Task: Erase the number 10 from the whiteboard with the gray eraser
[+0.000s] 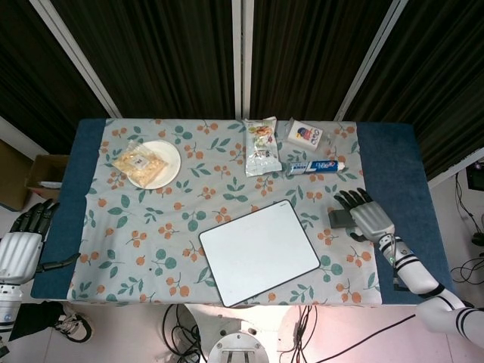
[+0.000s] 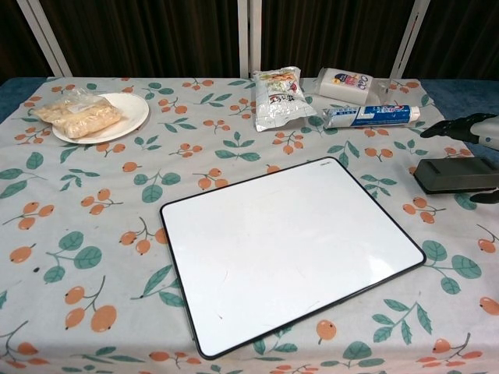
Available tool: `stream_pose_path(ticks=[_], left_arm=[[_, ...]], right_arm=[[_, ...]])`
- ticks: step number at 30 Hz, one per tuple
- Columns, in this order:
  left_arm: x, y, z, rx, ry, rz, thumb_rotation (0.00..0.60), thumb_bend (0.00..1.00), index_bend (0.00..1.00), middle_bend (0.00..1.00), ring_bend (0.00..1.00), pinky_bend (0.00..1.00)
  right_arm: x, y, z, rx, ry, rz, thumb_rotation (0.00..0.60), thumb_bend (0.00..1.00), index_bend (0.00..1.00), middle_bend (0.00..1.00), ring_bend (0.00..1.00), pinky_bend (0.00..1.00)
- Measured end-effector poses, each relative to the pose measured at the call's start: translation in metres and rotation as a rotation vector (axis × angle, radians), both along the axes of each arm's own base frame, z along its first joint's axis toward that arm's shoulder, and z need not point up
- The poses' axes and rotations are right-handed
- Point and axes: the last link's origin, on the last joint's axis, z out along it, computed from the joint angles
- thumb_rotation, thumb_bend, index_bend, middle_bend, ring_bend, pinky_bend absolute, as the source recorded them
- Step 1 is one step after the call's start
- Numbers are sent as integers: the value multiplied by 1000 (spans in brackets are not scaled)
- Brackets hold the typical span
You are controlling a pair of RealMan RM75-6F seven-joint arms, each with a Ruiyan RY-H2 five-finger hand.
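The gray eraser [image 2: 455, 174] lay flat on the bench [image 1: 393, 159], at three o'clock from the whiteboard [image 2: 290, 247], whose face was wiped clean. The right hand [image 1: 368, 216] rested beside the eraser, fingers [image 1: 349, 199] spread wide, gripping nothing. Off the bench at eight o'clock hung the left hand [image 1: 21, 246], fingers loosely apart and empty. At one o'clock sat the toothpaste tube [image 2: 371, 116].

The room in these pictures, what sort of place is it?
Probably a robot lab or test room, set up to look homely: a floral tablecloth with a whiteboard and snacks, dark curtains behind, loose cables on the floor.
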Motion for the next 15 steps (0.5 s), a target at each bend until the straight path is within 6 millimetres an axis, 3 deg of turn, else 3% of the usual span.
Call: stream_pose_path(ticks=[6, 9, 15], left_arm=[[2, -1, 1, 9, -5, -9, 345, 38, 42, 35, 57, 168], [4, -1, 1, 10, -7, -13, 341, 38, 43, 34, 57, 167], [10, 0, 1, 13, -15, -35, 342, 38, 43, 34, 57, 167]], right_arm=[[-1, 15, 23, -84, -19, 47, 600, 124, 0, 0, 0, 0], [-7, 33, 42, -191, -20, 67, 600, 125, 0, 0, 0, 0], [-37, 96, 89, -448, 1, -37, 600, 125, 0, 0, 0, 0]])
